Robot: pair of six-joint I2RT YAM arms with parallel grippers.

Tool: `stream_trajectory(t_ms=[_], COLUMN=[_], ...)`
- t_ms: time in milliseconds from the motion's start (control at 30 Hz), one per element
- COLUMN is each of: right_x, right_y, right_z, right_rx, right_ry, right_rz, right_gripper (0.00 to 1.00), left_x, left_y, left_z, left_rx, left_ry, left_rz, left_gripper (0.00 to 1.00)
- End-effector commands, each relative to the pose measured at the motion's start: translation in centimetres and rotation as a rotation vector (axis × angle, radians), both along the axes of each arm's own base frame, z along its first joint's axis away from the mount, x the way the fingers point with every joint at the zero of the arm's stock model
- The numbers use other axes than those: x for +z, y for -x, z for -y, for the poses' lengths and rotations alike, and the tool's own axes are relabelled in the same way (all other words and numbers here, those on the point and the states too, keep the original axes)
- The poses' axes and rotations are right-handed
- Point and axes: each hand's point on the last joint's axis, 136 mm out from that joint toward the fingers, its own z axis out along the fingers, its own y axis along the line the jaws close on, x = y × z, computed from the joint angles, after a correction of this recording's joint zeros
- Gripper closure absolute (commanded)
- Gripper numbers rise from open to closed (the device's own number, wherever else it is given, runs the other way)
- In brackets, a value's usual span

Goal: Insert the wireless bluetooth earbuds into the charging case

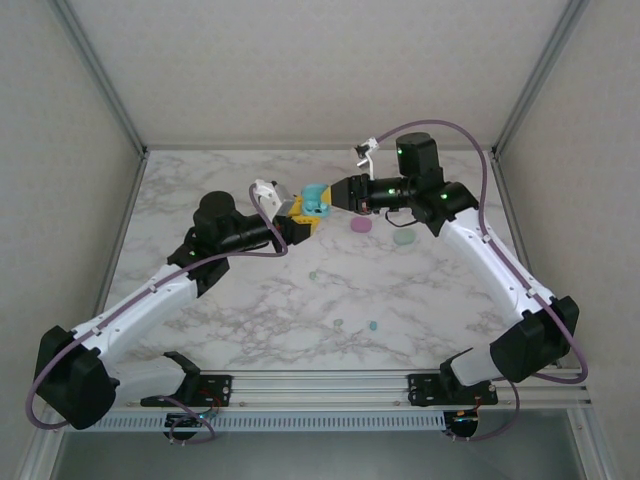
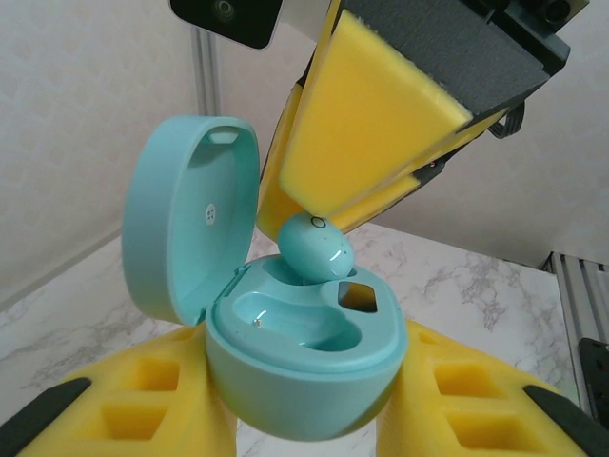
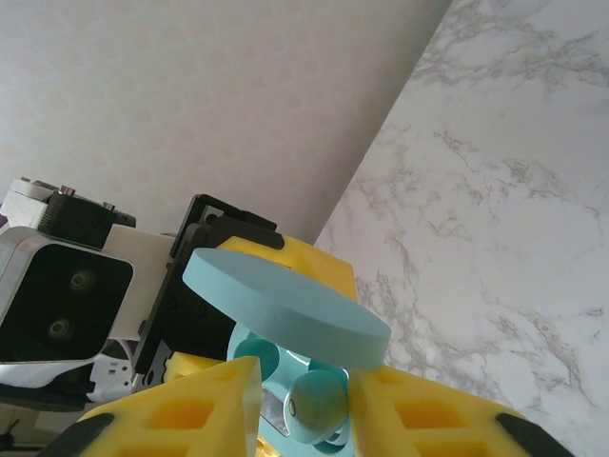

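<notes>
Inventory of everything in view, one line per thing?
teal case: 1, teal, lid open, held off the table in the left gripper
teal earbud: 1, teal, at the case's slot, between the right gripper's fingers
pink case: 1, pink, on the table, right of centre
mint case: 1, mint green, beside the pink one
loose earbuds: 3, pale green and teal, on the table nearer the bases
table: 1, white marble
left gripper: 1, yellow pads, shut on the case
right gripper: 1, yellow pads, at the case
</notes>
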Motion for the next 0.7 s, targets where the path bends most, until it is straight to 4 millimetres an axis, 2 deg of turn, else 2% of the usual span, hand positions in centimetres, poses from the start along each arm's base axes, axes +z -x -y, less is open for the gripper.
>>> stream_trajectory(t_ms=[0,133,367,567,633,667], right_x=[-0.7,-0.2,1.1,3.1,2.5,1.4], right_y=[-0.3,-0.3,0.4,2.1,2.2,2.0], right_z=[0.1,0.3,1.2,4.0,5.7,6.9], right_rx=[-0.024,-0.041,-0.070,-0.179,-0.252,-0.314], right_ry=[0.045,0.049,0.053,0.073,0.134,0.192], right_rz=[-0.008,0.002,0.028,0.121,0.134,0.125], right_gripper=[0.65,0.56,0.52,0.43,0.40,0.39], left_x=[3.8,3.7,3.2,2.3,2.2,2.3], left_y=[1.0,1.0,0.6,0.0,-0.1,-0.1], left_z=[0.3,0.2,-0.1,-0.8,-0.9,-1.0], left_rx=[-0.041,-0.037,-0.002,0.059,0.068,0.074], left_ry=[0.083,0.081,0.059,0.042,0.042,0.043], left_rz=[0.096,0.093,0.087,0.079,0.077,0.078], left_gripper=[0.73,0.73,0.73,0.73,0.73,0.73])
